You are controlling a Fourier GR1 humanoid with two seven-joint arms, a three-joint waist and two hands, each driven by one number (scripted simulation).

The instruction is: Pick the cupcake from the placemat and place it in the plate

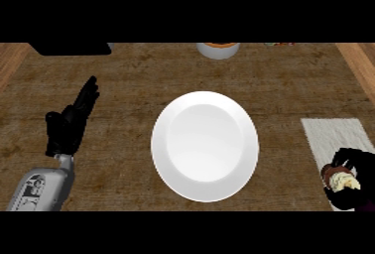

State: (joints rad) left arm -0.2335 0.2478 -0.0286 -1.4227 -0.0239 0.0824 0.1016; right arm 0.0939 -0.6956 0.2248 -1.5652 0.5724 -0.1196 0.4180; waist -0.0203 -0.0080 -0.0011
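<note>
Cupcake is clasped by right hand at the placemat near edge, well apart from plate. Left hand is rested, fingers straight. Risk: cupcake could be tipped or clipped on the plate rim if carried low.

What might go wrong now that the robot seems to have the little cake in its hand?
The right hand is curled round the cupcake at the view's right edge, over the placemat. The fingers hide most of the cupcake, so it could tilt or slip unnoticed. The white plate lies apart to the left, so the cupcake might land on its rim. The left hand rests open, far from the path.
</note>
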